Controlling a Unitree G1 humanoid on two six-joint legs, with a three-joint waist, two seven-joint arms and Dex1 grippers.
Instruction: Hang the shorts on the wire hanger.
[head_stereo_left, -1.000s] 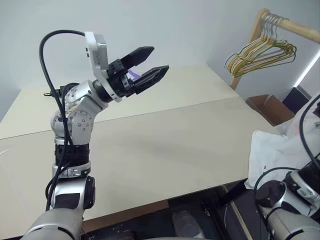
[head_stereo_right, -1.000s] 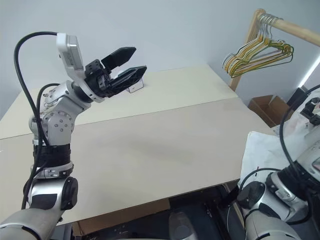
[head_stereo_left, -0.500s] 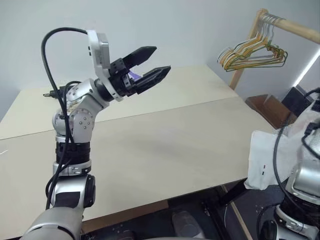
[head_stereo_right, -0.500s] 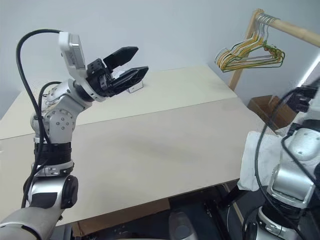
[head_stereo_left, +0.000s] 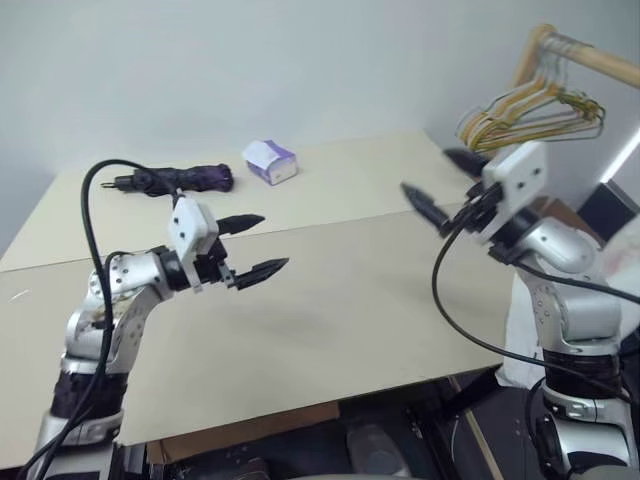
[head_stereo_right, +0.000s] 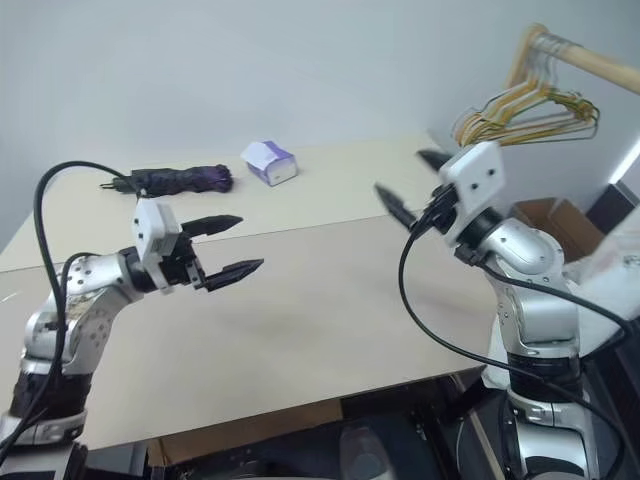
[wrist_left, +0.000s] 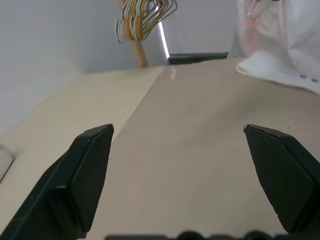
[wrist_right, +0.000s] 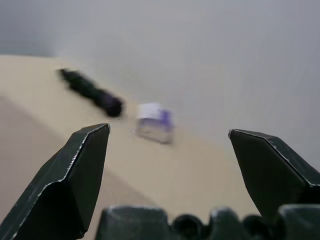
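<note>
The shorts (wrist_left: 278, 69) are a white cloth lying at the table's right edge, behind and below my right arm, a strip of them showing beside it (head_stereo_left: 517, 335). The wire hanger is out of view; I see just the coloured bunch on the rack. My left gripper (head_stereo_left: 272, 242) hovers low over the left half of the table, open and empty, pointing right. My right gripper (head_stereo_left: 428, 172) is held above the table's right side, open and empty, pointing left toward the back wall.
A folded dark purple umbrella (head_stereo_left: 185, 180) and a small white-and-purple box (head_stereo_left: 270, 160) lie at the back of the beige table (head_stereo_left: 340, 310). A wooden rack (head_stereo_left: 590, 55) carries yellow, green and orange hangers (head_stereo_left: 530, 105) at the far right. A cardboard box (head_stereo_right: 545, 212) sits on the floor.
My left arm has dropped from a raised pose to just above the table. My right arm has swung up from beside the shorts and in over the table. Both grippers stay open.
</note>
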